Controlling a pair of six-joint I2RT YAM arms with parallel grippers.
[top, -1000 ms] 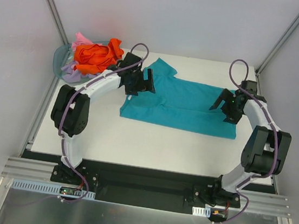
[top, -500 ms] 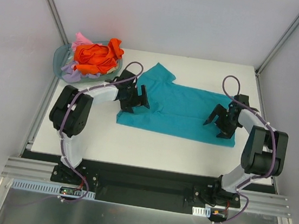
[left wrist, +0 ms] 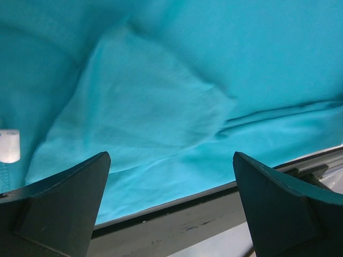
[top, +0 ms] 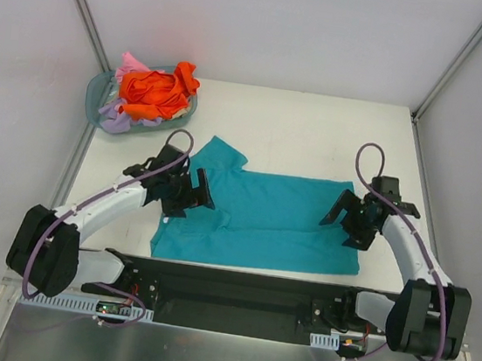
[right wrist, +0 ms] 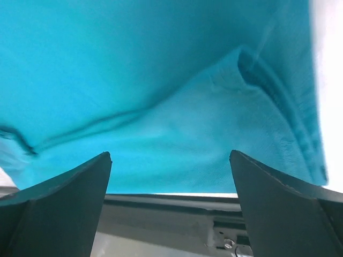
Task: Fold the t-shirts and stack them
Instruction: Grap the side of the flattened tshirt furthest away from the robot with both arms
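Now we hold our left gripper point(top: 190, 199) and right gripper point(top: 347, 226), both spread wide and empty, low over the teal t-shirt point(top: 262, 223), which lies at the near edge of the table point(top: 317, 137), long axis left-to-right, sleeve end under the left, hem end under the right.

teal cloth t-shirt point(top: 272, 215) on white surface point(top: 317, 137), near edge; round translucent grey-blue basket point(top: 96, 90) far-left corner, orange cloth t-shirt point(top: 151, 88) inside.

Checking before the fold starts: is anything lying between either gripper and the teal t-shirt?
Nothing visible does. The left gripper and the right gripper hang open right over the teal t-shirt, with only its cloth below them.
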